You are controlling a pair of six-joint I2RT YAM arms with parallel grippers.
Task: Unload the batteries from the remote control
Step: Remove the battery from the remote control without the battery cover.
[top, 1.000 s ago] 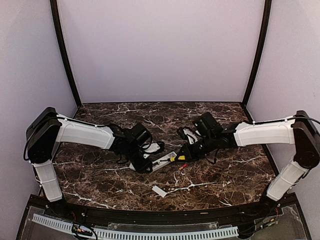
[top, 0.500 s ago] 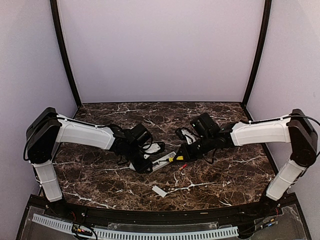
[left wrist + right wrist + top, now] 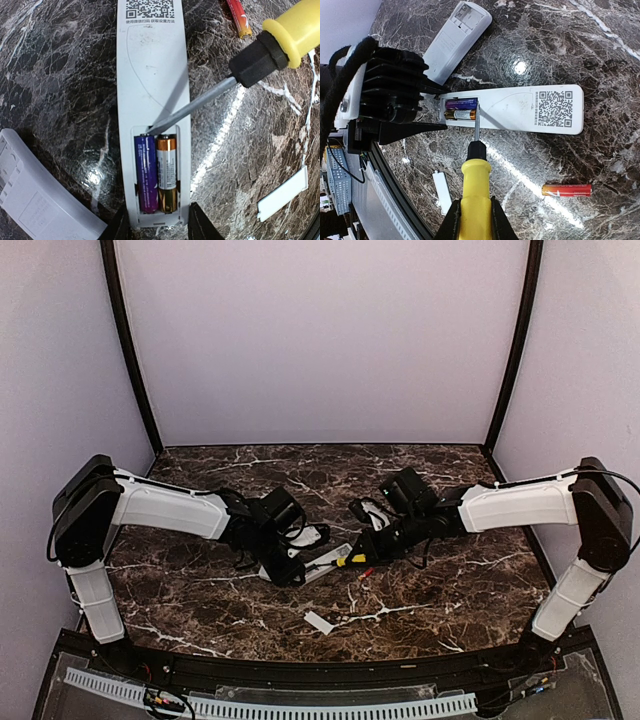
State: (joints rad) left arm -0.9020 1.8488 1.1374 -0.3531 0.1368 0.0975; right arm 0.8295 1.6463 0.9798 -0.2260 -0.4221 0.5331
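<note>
White plastic remote control [image 3: 152,90], laid face down on the marble table [image 3: 60,75], with its battery bay uncovered. The far end is cut off by the upper edge of the left wrist view. In the top view the body is largely masked by the two arms, and the cells cannot be made out there.

Two cells are seated side by side in the bay: a purple battery [image 3: 146,172] and a gold battery [image 3: 166,172]. Their long axes run parallel to the remote's length. Terminal markings cannot be read.

The bay end is clamped between the partly closed fingers of the left gripper [image 3: 159,226]. Only the fingertips are shown in its own view, and both cells are placed just beyond them.

A red battery [image 3: 566,190] is found loose on the marble, apart from the remote near its coded end, with its axis roughly parallel to the remote. It is cut off by the frame edge in the left wrist view.

The screwdriver [image 3: 475,195], yellow-handled, is gripped tight by the closed right gripper [image 3: 475,222]. Its blade tip is set at the bay's inner edge, at the end of the purple battery.

A second remote [image 3: 455,37] and a white back cover [image 3: 441,192] are noted nearby.
</note>
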